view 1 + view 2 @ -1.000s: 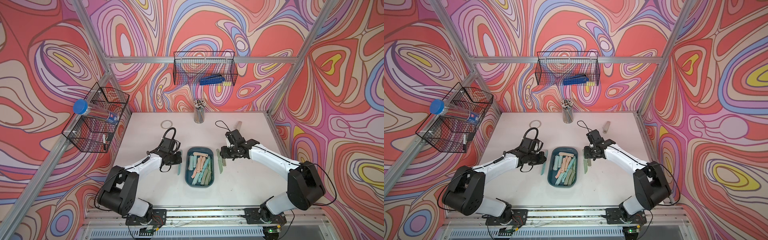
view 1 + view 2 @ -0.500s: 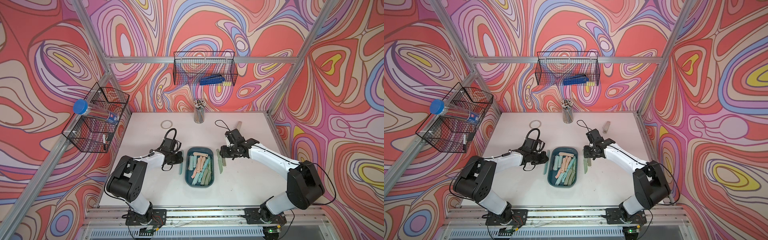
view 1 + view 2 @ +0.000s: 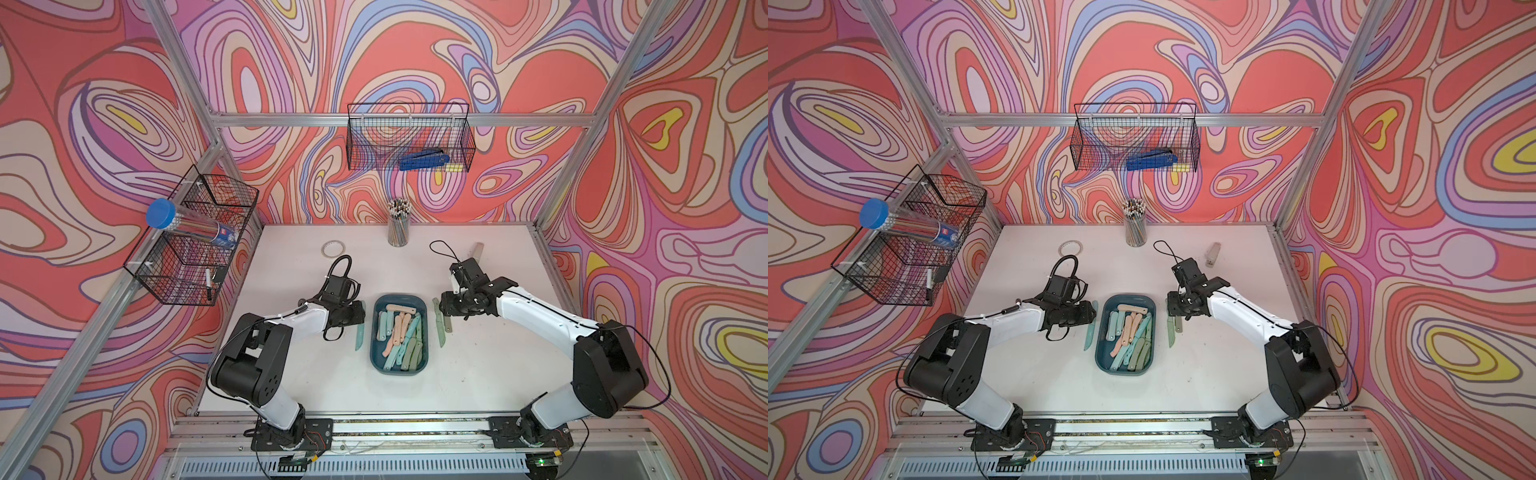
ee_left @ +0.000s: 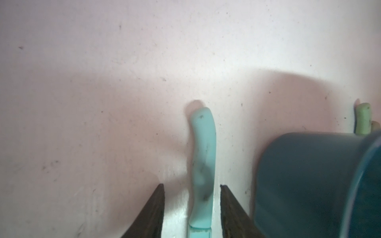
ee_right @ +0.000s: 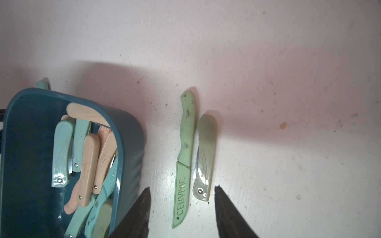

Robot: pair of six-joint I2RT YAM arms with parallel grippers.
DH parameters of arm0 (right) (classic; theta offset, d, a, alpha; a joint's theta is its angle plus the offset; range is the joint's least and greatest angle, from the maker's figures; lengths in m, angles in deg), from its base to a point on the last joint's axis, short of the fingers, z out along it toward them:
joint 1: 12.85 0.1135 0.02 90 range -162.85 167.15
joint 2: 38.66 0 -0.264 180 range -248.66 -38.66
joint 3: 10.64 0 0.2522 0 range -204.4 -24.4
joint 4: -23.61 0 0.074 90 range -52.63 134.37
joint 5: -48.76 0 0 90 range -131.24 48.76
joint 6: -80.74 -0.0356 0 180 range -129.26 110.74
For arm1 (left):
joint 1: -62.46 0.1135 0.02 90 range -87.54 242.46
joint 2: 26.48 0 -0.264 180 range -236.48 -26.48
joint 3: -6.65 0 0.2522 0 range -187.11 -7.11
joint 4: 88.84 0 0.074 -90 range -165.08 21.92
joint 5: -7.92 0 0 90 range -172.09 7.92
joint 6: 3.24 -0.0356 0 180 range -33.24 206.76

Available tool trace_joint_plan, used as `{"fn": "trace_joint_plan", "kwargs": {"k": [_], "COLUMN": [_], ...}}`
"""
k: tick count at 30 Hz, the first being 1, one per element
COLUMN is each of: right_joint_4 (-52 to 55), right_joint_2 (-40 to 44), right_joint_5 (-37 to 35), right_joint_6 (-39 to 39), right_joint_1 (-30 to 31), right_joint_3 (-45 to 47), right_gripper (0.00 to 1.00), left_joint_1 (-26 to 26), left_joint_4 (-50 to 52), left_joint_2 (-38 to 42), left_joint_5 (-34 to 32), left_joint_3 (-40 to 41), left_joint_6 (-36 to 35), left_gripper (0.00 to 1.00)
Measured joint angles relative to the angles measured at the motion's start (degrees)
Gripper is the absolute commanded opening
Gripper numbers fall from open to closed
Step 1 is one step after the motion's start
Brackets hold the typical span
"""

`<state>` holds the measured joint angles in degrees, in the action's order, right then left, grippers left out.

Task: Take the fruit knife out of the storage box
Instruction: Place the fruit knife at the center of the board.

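The dark teal storage box [image 3: 399, 371] [image 3: 1125, 371] sits mid-table and holds several pastel fruit knives [image 3: 401, 332]. Just left of it a light teal knife [image 3: 359, 334] [image 4: 203, 162] lies flat on the table. My left gripper [image 4: 191, 185] [image 3: 356, 314] is open low over that knife. Its dark fingers [image 4: 152, 210] stand on either side with a gap to the handle. Right of the box lie a green sheathed knife [image 5: 185, 156] [image 3: 439, 326] and a folded grey-green knife [image 5: 204, 158]. My right gripper [image 5: 182, 188] [image 3: 447, 309] hangs open above them, holding nothing.
A cup of pencils [image 3: 398, 228], a tape ring [image 3: 333, 249] and a small grey block [image 3: 478, 252] stand at the back of the table. Black wire baskets hang on the back wall [image 3: 409, 137] and the left wall [image 3: 195, 237].
My left gripper has opened and let go of the light teal knife, which now lies on the table left of the box. The right arm has not moved.
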<state>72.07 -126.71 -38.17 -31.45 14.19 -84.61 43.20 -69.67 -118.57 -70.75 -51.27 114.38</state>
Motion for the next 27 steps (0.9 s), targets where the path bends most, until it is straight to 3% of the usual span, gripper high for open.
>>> {"fn": "trace_joint_plan", "kwargs": {"k": [3, 4, 7, 15, 18, 27], "right_joint_4": [0.0, 0.0, 0.0, 0.3, 0.8, -2.2], "right_joint_2": [0.0, 0.0, 0.0, 0.3, 0.1, 2.7], "right_joint_5": [0.0, 0.0, -0.3, -3.1, -3.7, -5.0], "right_joint_6": [-0.1, -0.2, -0.5, 0.2, 0.2, 0.1], "right_joint_1": [0.0, 0.0, 0.0, 0.0, 0.0, -0.4], "right_joint_3": [0.0, 0.0, 0.0, 0.0, 0.0, 1.7], "right_gripper": [0.57, 0.65, 0.78, 0.9, 0.98, 0.98], "left_joint_1": [0.2, 0.2, 0.1, -1.2, -5.2, -21.1], "left_joint_4": [1.3, 1.8, 3.7, 11.2, 13.6, 15.8], "left_joint_2": [1.0, 1.7, 5.3, 18.7, 21.3, 16.9], "left_joint_5": [-0.3, -0.3, -0.8, -4.3, -6.7, -11.6], "left_joint_3": [0.0, 0.0, 0.0, -0.9, -2.5, -7.6], "left_joint_6": [0.0, 0.0, -0.4, -1.9, -2.0, -0.9], "left_gripper": [0.47, 0.51, 0.63, 0.74, 0.78, 0.78]}}
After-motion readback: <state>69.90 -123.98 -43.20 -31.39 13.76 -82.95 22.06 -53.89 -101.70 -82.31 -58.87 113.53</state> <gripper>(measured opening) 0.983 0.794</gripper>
